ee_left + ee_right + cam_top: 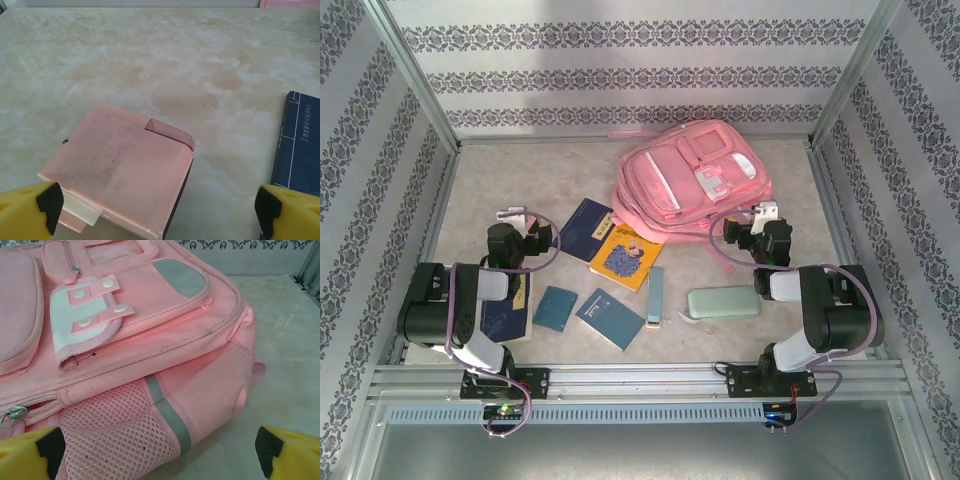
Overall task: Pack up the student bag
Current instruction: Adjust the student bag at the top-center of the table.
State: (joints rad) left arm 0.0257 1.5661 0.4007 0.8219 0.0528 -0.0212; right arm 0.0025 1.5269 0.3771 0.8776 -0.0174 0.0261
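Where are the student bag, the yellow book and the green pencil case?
student bag (690, 180), top view, front panel.
yellow book (625, 257), top view, middle of cover.
green pencil case (723, 303), top view, upper face middle.

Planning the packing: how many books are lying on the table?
5: navy book and yellow book beside the student bag; small teal book and larger teal book nearer the front; dark blue book partly under the left arm. Others may be hidden.

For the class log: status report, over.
Left gripper open at pink box. Right gripper open beside bag. Bag lies front up, books outside it.
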